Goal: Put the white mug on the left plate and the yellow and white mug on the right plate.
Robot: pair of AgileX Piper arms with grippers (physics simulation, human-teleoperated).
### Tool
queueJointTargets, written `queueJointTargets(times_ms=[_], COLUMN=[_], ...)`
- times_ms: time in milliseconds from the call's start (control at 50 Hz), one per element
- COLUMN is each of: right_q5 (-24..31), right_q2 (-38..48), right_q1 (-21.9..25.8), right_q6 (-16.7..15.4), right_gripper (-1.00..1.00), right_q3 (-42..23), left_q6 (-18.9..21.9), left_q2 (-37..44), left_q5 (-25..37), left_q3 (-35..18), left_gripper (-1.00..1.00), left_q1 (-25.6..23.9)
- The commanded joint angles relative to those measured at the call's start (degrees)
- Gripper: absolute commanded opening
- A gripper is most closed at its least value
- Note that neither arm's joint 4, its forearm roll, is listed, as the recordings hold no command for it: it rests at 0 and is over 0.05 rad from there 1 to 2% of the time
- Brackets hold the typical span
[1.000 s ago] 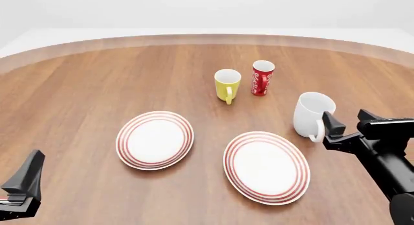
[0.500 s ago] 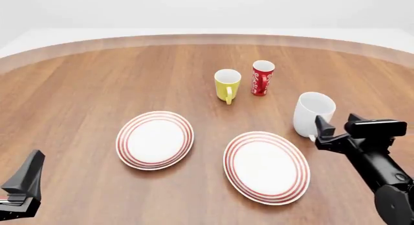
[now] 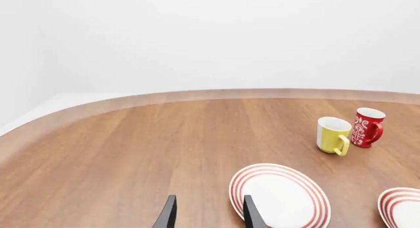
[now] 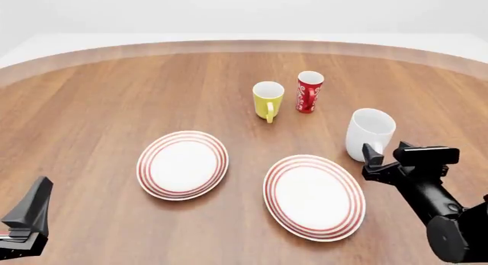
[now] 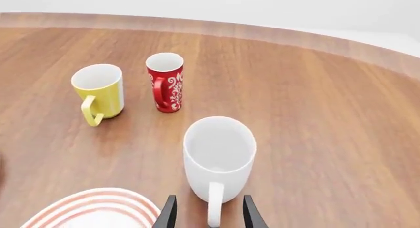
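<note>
Front view: over the last second the right gripper point(image 4: 380, 157) has been brought leftward and closer to the white mug point(image 4: 369, 132), so that its fingertips now flank the handle at the mug's near side. This is judged to be the final approach to a handle grasp; no lift has begun. In the right wrist view the jaws are seen parted, one finger to each side of the handle, with nothing yet clamped. The white mug stands upright on the table, long axis vertical, mouth up, handle pointing toward the arms, just beyond the right plate point(image 4: 282, 205). The yellow and white mug point(image 4: 268, 99) stands upright farther back, handle likewise toward the arms, beside a red cup point(image 4: 309, 91). The left plate point(image 4: 150, 175) is bare. The left gripper point(image 3: 208, 215) is parked with its jaws apart, holding nothing.
</note>
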Motion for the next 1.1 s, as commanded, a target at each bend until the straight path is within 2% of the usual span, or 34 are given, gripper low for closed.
queueJointTargets(times_ms=[20,500,520,900,1100], right_q5=[-1.69,-2.92,-2.93,-2.48,1.03], right_q2=[3.38,9.17,9.22,2.98,-4.4], right_q1=[-0.24,0.49,0.36,-1.4,-0.2], right_q6=[0.74,2.42,2.42,2.48,2.89], right_gripper=[1.0,1.0,-1.0,-1.0,-1.0], right_q3=[-0.52,-2.24,-2.26,0.36,1.81], left_q6=[0.0,0.0,0.0,0.0,0.0], left_q2=[0.0,0.0,0.0,0.0,0.0], left_q5=[0.0,0.0,0.0,0.0,0.0], left_q3=[0.0,0.0,0.0,0.0,0.0], left_gripper=[1.0,1.0,1.0,1.0,1.0], left_q1=[0.0,0.0,0.0,0.0,0.0])
